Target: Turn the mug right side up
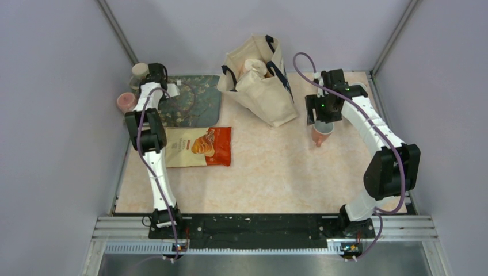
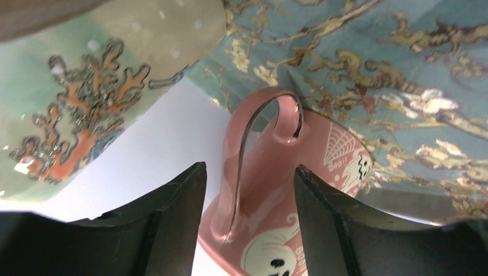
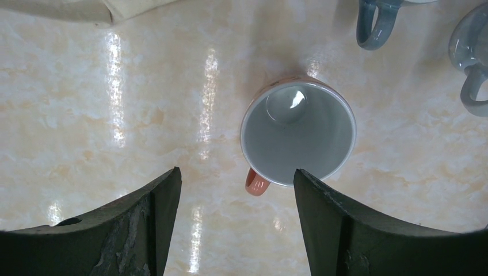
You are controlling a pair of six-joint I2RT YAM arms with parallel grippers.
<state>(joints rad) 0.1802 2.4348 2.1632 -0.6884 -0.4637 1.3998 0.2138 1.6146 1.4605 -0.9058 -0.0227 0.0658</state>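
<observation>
The left gripper [image 2: 248,172], at the far left corner of the counter [image 1: 276,172], has its fingers partly open and grips nothing. The pink ghost-printed mug [image 2: 270,230] shows in the gap between them, handle toward the camera. Whether the fingers touch it, and which way up it stands, I cannot tell. It sits on the edge of the flowered placemat [image 2: 403,69], near a coral-patterned mug [image 2: 86,98]. Further along lies a snack packet [image 1: 198,146], and at the far edge stands a cloth tote bag [image 1: 262,80] with bundled things inside, too unclear to name. Toward the right edge the right gripper [image 3: 236,172] hangs with its fingers wide apart above the orange mug [image 3: 298,135], not touching it. That mug stands mouth up, white inside and empty. Only the right wrist view shows two grey mugs [image 3: 377,23] just beyond it; the top view does not.
</observation>
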